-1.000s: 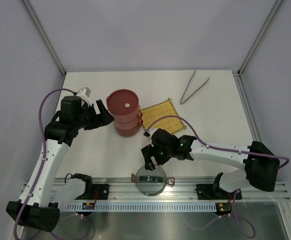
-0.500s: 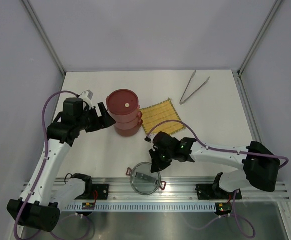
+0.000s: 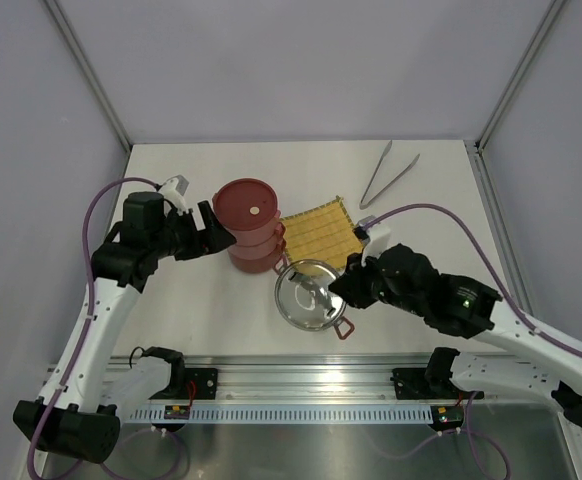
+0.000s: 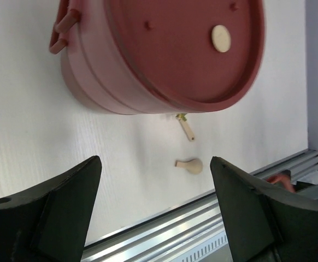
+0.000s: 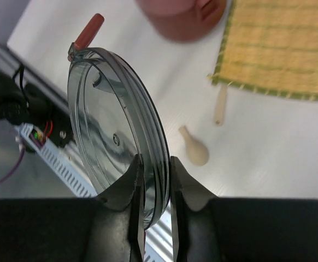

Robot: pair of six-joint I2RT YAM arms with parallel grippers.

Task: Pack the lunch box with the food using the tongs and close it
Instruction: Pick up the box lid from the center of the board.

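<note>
1. Firmly closed, the right end effector pinches the rim of the grey see-through top lid between its two fingers. The lid stands on edge in the wrist view, with a red clip at its far end.
2. From above, the lid hangs tilted over the table, just near-right of the lunch box and at the near-left corner of the yellow mat.
3. A small cream spoon lies on the table beside the mat's edge.
4. The left end effector has its jaws spread wide and holds nothing. It sits close beside the lunch box on the left.
5. The lunch box is a stack of dark-red tiers with a flat red disc on top.
6. The tongs lie at the far right of the table, their near end close to the right arm's wrist camera as seen from above.
</note>
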